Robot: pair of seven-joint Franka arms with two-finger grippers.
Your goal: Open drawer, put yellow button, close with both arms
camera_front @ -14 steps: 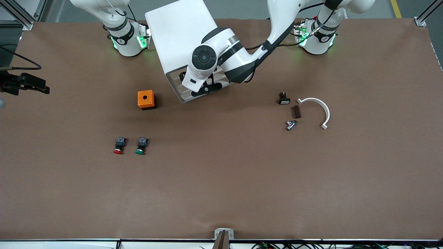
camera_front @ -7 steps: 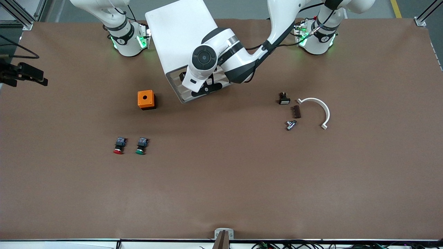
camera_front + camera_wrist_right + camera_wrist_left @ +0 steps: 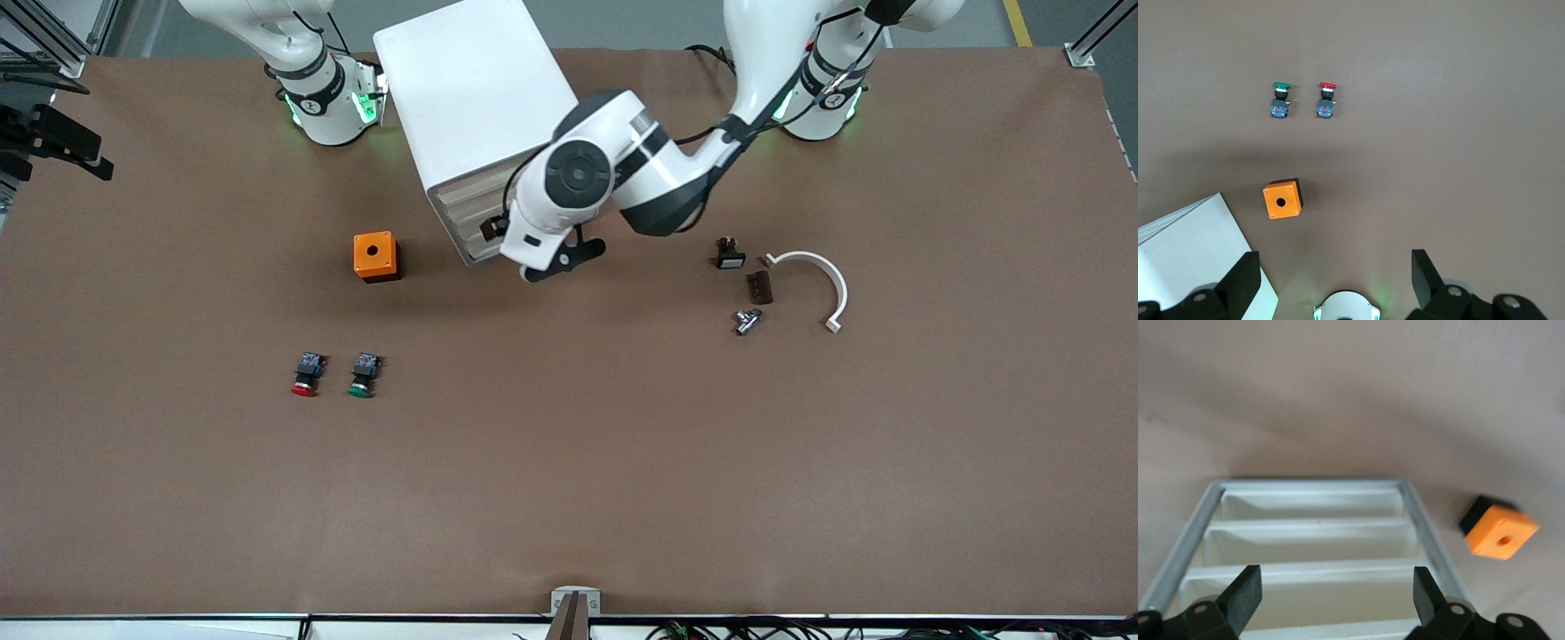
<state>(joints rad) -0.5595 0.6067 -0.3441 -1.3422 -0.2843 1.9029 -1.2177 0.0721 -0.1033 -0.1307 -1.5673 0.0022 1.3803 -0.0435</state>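
The white cabinet [image 3: 471,89] stands near the robots' bases, and its cream drawer fronts [image 3: 462,218] face the front camera. No drawer sticks out in the front view. My left gripper [image 3: 493,229] is just in front of the drawer fronts [image 3: 1311,547]. In the left wrist view this gripper [image 3: 1338,590] is open and empty, with its fingers wide apart. My right gripper [image 3: 1338,267] is open and empty, high over the right arm's base, and shows at the edge of the front view [image 3: 62,147]. The yellow button is out of view.
An orange box with a round hole [image 3: 375,256] sits beside the cabinet. A red-capped button [image 3: 305,374] and a green-capped button [image 3: 363,375] lie nearer the front camera. Toward the left arm's end lie a black switch [image 3: 729,254], a brown piece [image 3: 761,287], a metal part [image 3: 748,321] and a white curved piece [image 3: 822,276].
My left arm's wrist has drawn back from the cabinet front toward the left arm's end, uncovering more of the drawer fronts. My right gripper has risen along the view's edge.
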